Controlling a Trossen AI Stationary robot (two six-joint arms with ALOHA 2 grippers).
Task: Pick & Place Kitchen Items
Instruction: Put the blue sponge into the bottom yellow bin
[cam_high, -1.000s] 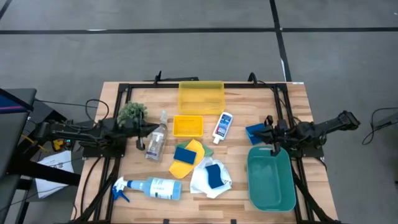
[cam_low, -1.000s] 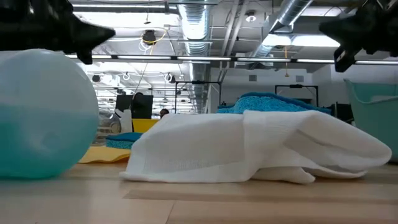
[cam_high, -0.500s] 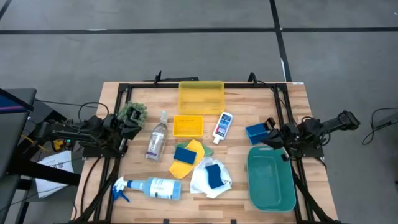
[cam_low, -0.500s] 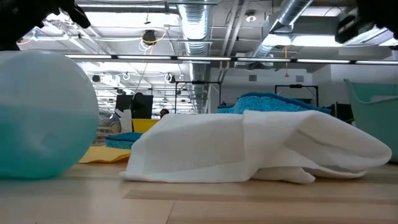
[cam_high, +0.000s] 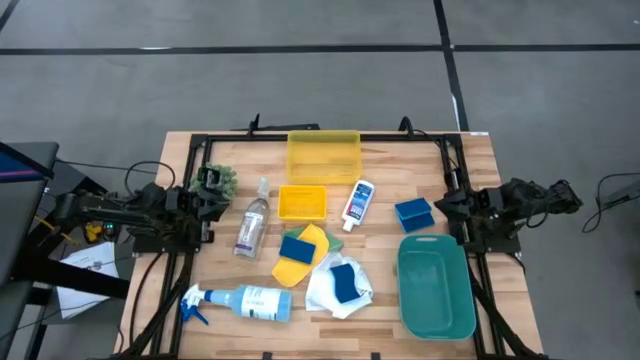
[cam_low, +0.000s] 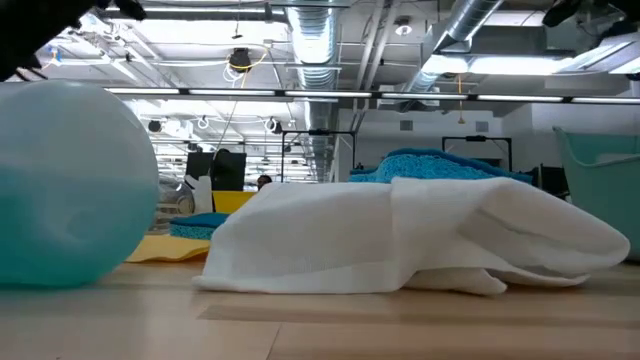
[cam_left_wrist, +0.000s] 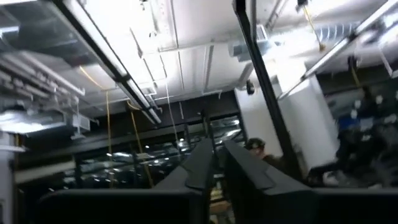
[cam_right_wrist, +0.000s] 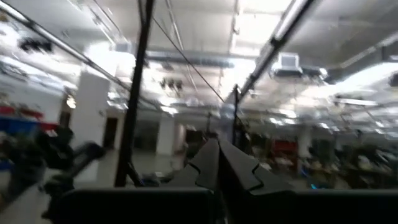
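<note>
On the wooden table lie a clear spray bottle (cam_high: 251, 222), a blue-white spray bottle (cam_high: 245, 301) on its side, a small white bottle (cam_high: 358, 203) and a bare blue sponge (cam_high: 412, 212). A second sponge (cam_high: 297, 246) rests on a yellow cloth (cam_high: 300, 266), and a third (cam_high: 343, 281) on a white cloth (cam_high: 330, 295). My left gripper (cam_high: 207, 188) hangs raised at the left edge beside the plant, tipped upward, its fingers (cam_left_wrist: 200, 163) a narrow gap apart with nothing between them. My right gripper (cam_high: 445, 205) is raised beside the bare sponge, tipped upward, shut (cam_right_wrist: 217, 163) and holding nothing.
Two yellow trays, a large one (cam_high: 323, 155) and a small one (cam_high: 302, 202), stand at the far middle. A teal bin (cam_high: 436, 285) sits at the near right. A small green plant (cam_high: 217, 180) stands by the left arm. A black frame (cam_high: 300, 138) rims the table.
Both grippers have risen higher over the table and tipped from about level to pointing upward. The left has drawn back toward the table's left edge, away from the clear bottle. The right has lifted from over the teal bin's far rim. No object has moved.
</note>
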